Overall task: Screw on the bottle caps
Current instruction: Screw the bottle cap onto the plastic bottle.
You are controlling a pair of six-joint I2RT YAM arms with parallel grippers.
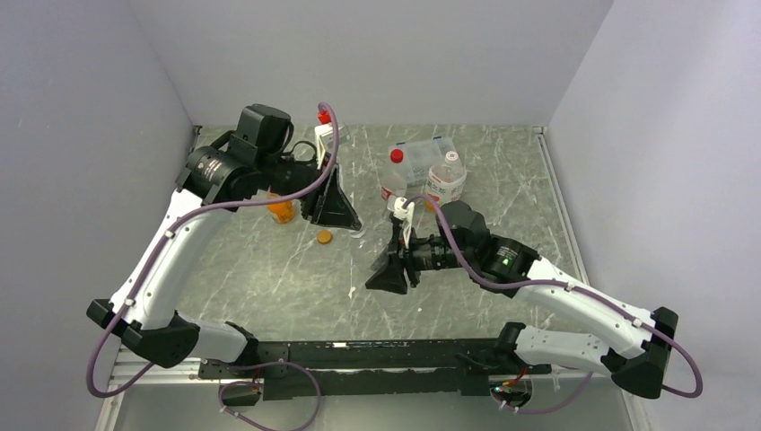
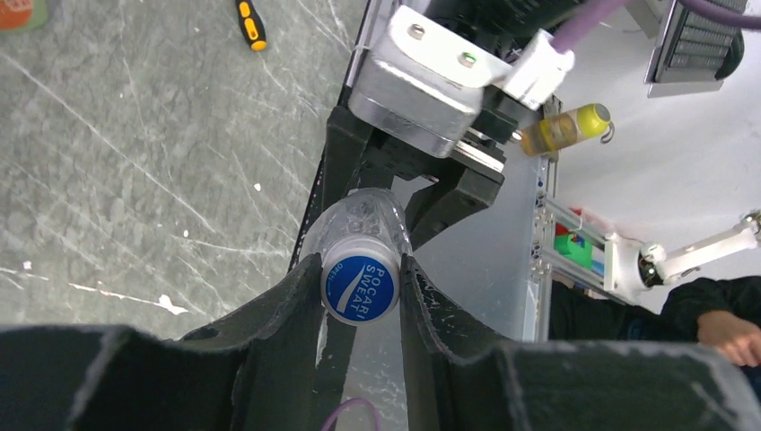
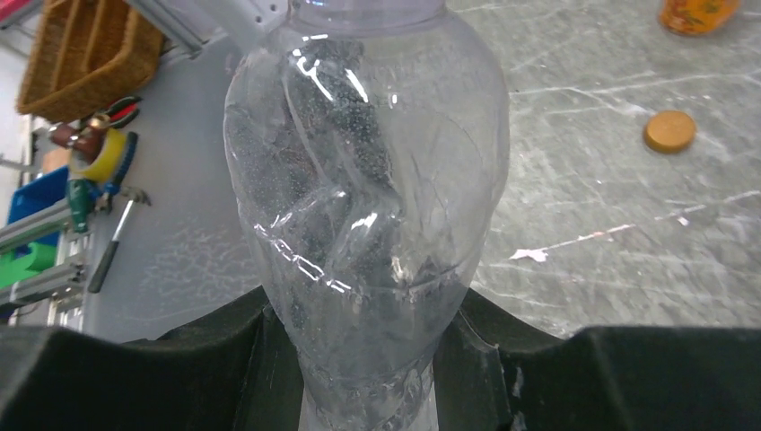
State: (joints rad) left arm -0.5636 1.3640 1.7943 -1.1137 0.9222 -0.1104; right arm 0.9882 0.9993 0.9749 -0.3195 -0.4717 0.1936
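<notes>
Two pincers share one clear bottle (image 3: pixel 368 180), held on its side in the air above the desk (image 1: pixel 269 287). The right pincer (image 3: pixel 368 316) is clamped on the lower body. Facing it, the left pincer (image 2: pixel 359 268) is closed narrowly on the blue cap (image 2: pixel 361 292) at the neck. The split looks deliberate: one side braces the body so the other can turn the cap. Whether the thread is run home cannot be told. An orange cap (image 1: pixel 324 237) lies loose on the desk just below the left pincer, and the orange bottle (image 1: pixel 281 212) beside that pincer is probably its mate. Beyond the right pincer stand a red-capped bottle (image 1: pixel 391 180) and a white-labelled bottle (image 1: pixel 446 180), with a clear box (image 1: pixel 422 148) behind them. The desk is grey and marble-patterned, with white veins and a few pale scuffs. Plain pale walls (image 1: pixel 377 63) close it in on three sides.
</notes>
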